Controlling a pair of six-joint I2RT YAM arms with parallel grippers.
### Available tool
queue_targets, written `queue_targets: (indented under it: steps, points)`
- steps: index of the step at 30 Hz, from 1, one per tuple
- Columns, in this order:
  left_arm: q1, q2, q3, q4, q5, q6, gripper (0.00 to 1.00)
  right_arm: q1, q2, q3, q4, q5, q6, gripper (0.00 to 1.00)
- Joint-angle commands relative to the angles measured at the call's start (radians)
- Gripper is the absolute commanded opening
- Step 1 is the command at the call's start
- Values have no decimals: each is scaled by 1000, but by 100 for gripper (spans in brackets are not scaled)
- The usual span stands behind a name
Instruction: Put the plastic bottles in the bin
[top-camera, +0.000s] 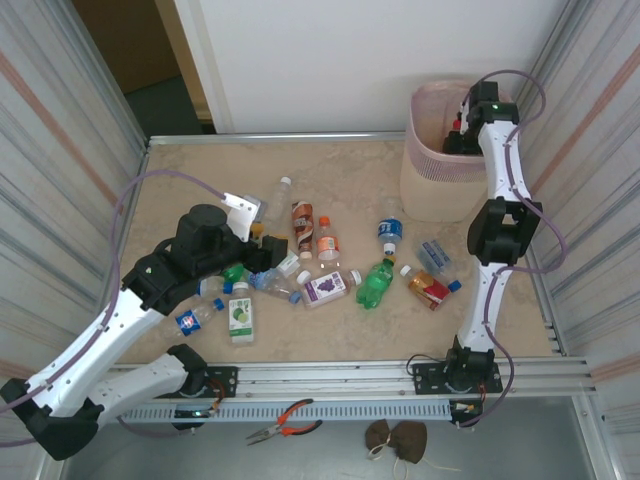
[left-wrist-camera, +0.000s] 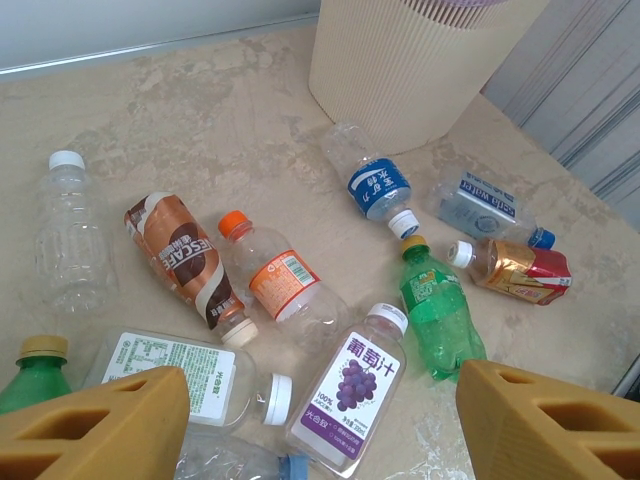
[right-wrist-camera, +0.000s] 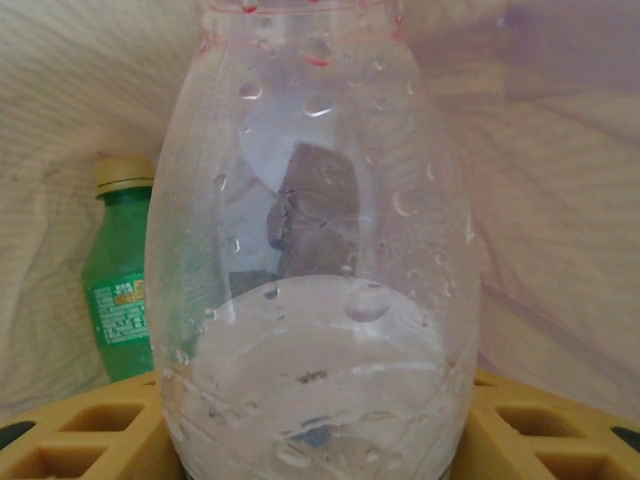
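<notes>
Several plastic bottles lie scattered mid-table. My left gripper (top-camera: 262, 250) (left-wrist-camera: 325, 400) hovers open well above them, its wrist camera seeing a grape-juice bottle (left-wrist-camera: 355, 385) (top-camera: 325, 288) between the yellow fingers. Near it lie a green bottle (left-wrist-camera: 440, 310) (top-camera: 377, 283), an orange-capped bottle (left-wrist-camera: 280, 280) and a brown coffee bottle (left-wrist-camera: 180, 255). My right gripper (top-camera: 460, 135) (right-wrist-camera: 320, 420) reaches down into the pale pink bin (top-camera: 440, 175) (left-wrist-camera: 400, 70), letting go of a clear wet bottle (right-wrist-camera: 310, 250). A green bottle (right-wrist-camera: 118, 290) lies inside on the pink liner.
Corrugated walls close in both sides of the table. Red-handled pliers (top-camera: 285, 422) lie in front of the rail at the near edge. More bottles, one with a blue label (left-wrist-camera: 378, 188) and one red and gold (left-wrist-camera: 520, 272), lie between the pile and the bin.
</notes>
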Motion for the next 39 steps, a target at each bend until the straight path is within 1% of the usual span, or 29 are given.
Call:
queue_targets:
  steps: [1, 4, 8, 18, 24, 29, 35, 39]
  points:
    - [2, 11, -2, 3, 9, -22, 71, 5, 31, 48, -33, 9, -14, 60]
    - [3, 32, 5, -18, 15, -32, 70, 3, 44, 55, -41, 9, -12, 63]
    - [3, 50, 3, -37, 11, -64, 70, 4, 34, 54, -46, -21, 7, 71]
    - [3, 95, -7, -143, -43, -191, 70, 15, -43, 52, -67, -37, 27, 76]
    - [3, 131, 11, -272, -86, -284, 75, 22, -121, 53, -68, -54, 38, 77]
    - [3, 140, 4, -382, -126, -341, 76, 29, -186, 53, -57, -57, 51, 77]
    - [2, 155, -29, -501, -141, -399, 76, 45, -272, 53, -39, -55, 60, 77]
    - [2, 154, -65, -542, -158, -443, 76, 56, -335, 22, -7, -97, 81, 77]
